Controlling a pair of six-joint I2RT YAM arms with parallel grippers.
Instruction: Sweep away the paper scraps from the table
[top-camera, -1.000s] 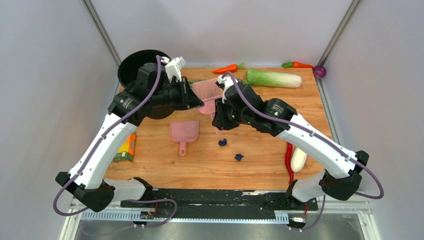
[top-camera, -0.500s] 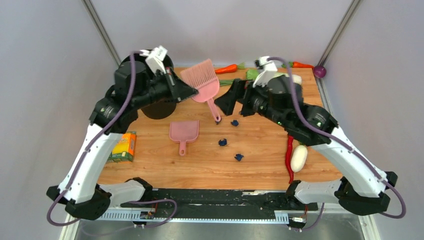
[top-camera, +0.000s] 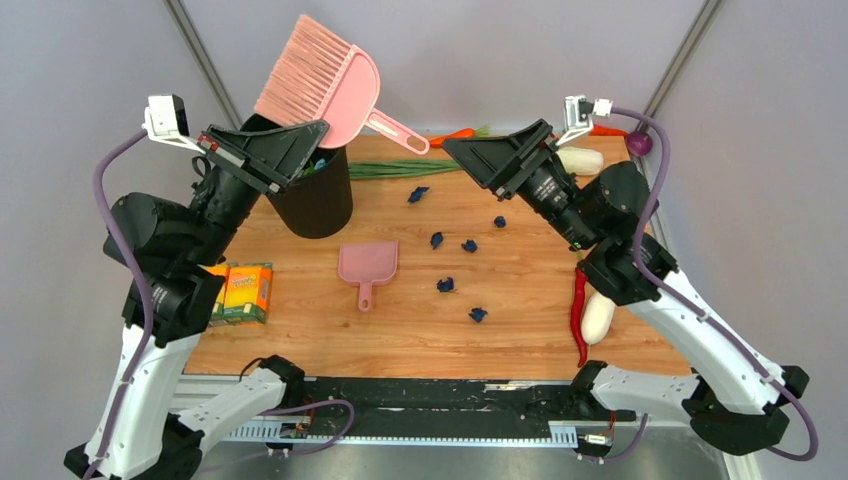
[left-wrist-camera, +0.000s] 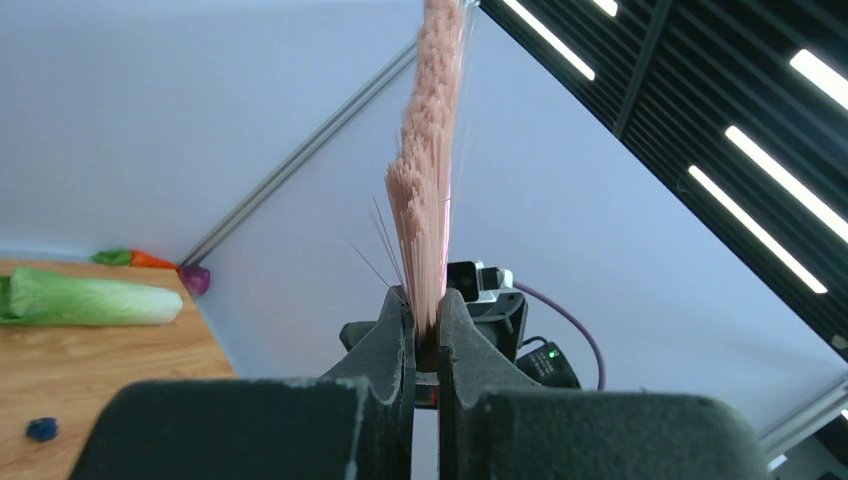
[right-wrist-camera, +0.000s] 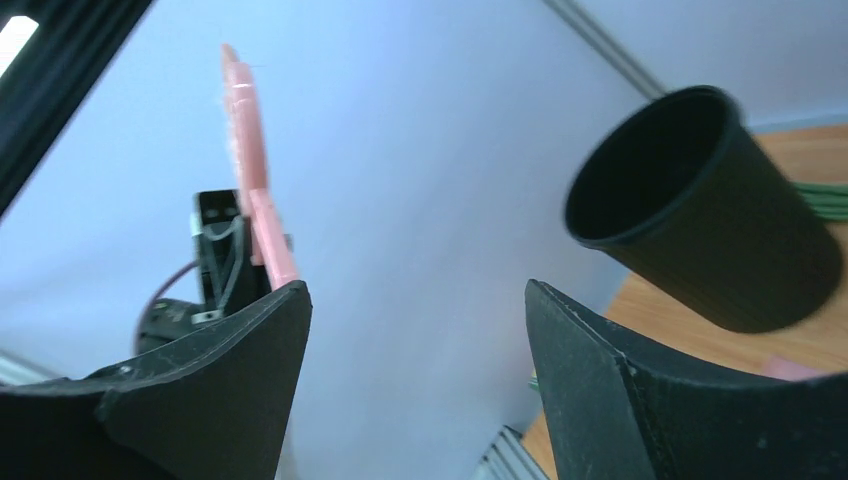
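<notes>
Several dark navy paper scraps (top-camera: 446, 285) lie scattered over the middle of the wooden table (top-camera: 520, 335); one shows in the left wrist view (left-wrist-camera: 41, 428). My left gripper (top-camera: 322, 128) is raised high above the back left and is shut on the head of a pink brush (top-camera: 325, 85). Its bristles (left-wrist-camera: 430, 150) rise between the jaws. My right gripper (top-camera: 490, 150) hangs in the air over the back right, open and holding nothing (right-wrist-camera: 415, 300). From there the brush (right-wrist-camera: 250, 170) is seen edge-on.
A pink dustpan (top-camera: 367, 265) lies mid-table. A black cup (top-camera: 315, 200) stands back left, also seen in the right wrist view (right-wrist-camera: 700, 230). A yellow box (top-camera: 245, 292) lies left; a red chili (top-camera: 578, 305) and a white radish (top-camera: 597, 315) lie right. A carrot (top-camera: 455, 135), green onions (top-camera: 400, 168) and a cabbage (left-wrist-camera: 90, 297) line the back.
The right gripper let go of the brush handle, opened and drew back up. The left arm lifted the brush higher into the air.
</notes>
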